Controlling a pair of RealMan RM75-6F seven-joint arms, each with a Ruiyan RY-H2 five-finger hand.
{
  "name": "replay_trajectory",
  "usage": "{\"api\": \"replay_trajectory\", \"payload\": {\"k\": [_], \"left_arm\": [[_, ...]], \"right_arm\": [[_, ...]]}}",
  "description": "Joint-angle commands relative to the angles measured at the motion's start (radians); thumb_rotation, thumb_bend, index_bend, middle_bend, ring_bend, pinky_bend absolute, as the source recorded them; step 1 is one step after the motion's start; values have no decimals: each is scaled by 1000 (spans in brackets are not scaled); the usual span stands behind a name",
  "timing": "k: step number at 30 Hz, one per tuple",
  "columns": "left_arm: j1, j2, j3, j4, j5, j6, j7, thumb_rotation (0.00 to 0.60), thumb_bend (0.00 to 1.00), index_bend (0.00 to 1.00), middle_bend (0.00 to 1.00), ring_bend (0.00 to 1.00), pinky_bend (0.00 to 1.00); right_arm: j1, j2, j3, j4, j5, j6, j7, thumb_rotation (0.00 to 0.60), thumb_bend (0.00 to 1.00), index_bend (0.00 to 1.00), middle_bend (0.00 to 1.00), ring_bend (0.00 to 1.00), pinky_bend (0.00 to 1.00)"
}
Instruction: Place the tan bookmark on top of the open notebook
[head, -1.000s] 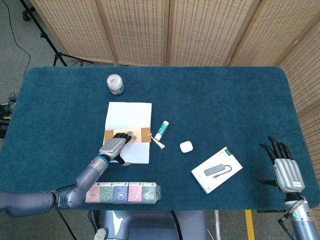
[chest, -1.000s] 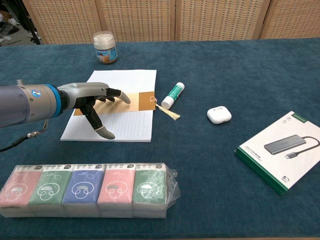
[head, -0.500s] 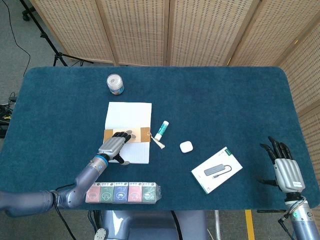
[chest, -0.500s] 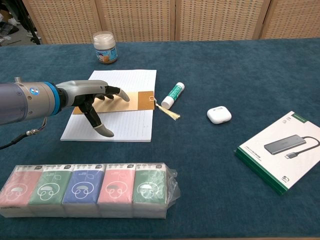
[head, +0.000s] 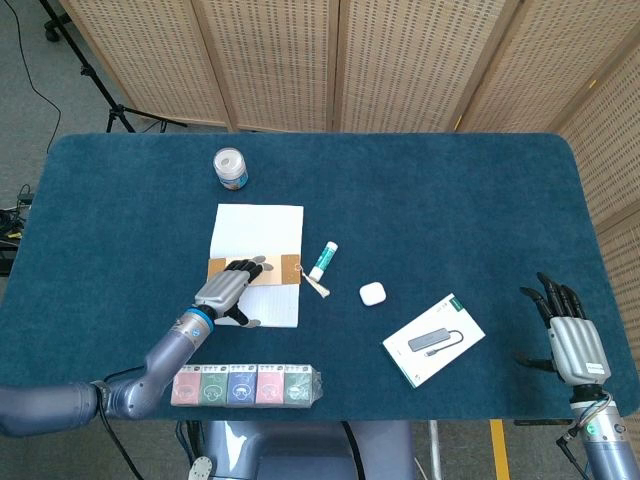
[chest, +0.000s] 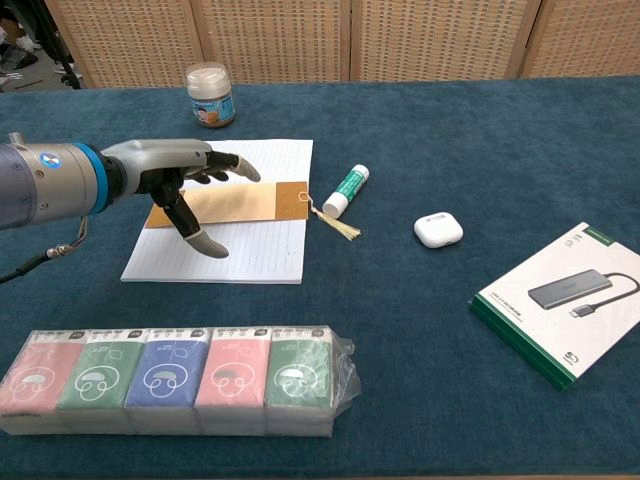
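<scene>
The tan bookmark (chest: 250, 203) (head: 277, 268) lies flat across the white lined open notebook (chest: 250, 250) (head: 262, 224), its tassel (chest: 338, 226) trailing off the right edge onto the cloth. My left hand (chest: 183, 180) (head: 229, 290) hovers over the bookmark's left half with its fingers spread and nothing in them. Far off at the lower right, my right hand (head: 572, 337) rests open near the table edge; the chest view does not show it.
A small lidded jar (chest: 209, 94) stands behind the notebook. A glue stick (chest: 346, 190), a white earbud case (chest: 438, 230) and a boxed USB hub (chest: 565, 300) lie to the right. A wrapped row of tissue packs (chest: 175, 380) sits along the front edge.
My left hand has lifted off the bookmark. The bookmark stays on the notebook. The right hand has not moved.
</scene>
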Motion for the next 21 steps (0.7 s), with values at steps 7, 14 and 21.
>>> {"api": "replay_trajectory", "payload": {"k": [7, 14, 21], "left_arm": [[78, 149, -40, -114, 122, 99, -77, 600, 94, 8, 0, 0, 18], [130, 209, -38, -139, 177, 164, -104, 600, 22, 0, 0, 0, 18], [221, 258, 3, -119, 261, 293, -99, 600, 0, 0, 0, 0, 18]], "right_arm": [[0, 0, 0, -2, -1, 1, -4, 600, 0, 149, 0, 0, 0], [0, -2, -1, -3, -1, 1, -7, 600, 0, 149, 0, 0, 0], [-1, -3, -1, -5, -4, 5, -10, 600, 0, 149, 0, 0, 0]]}}
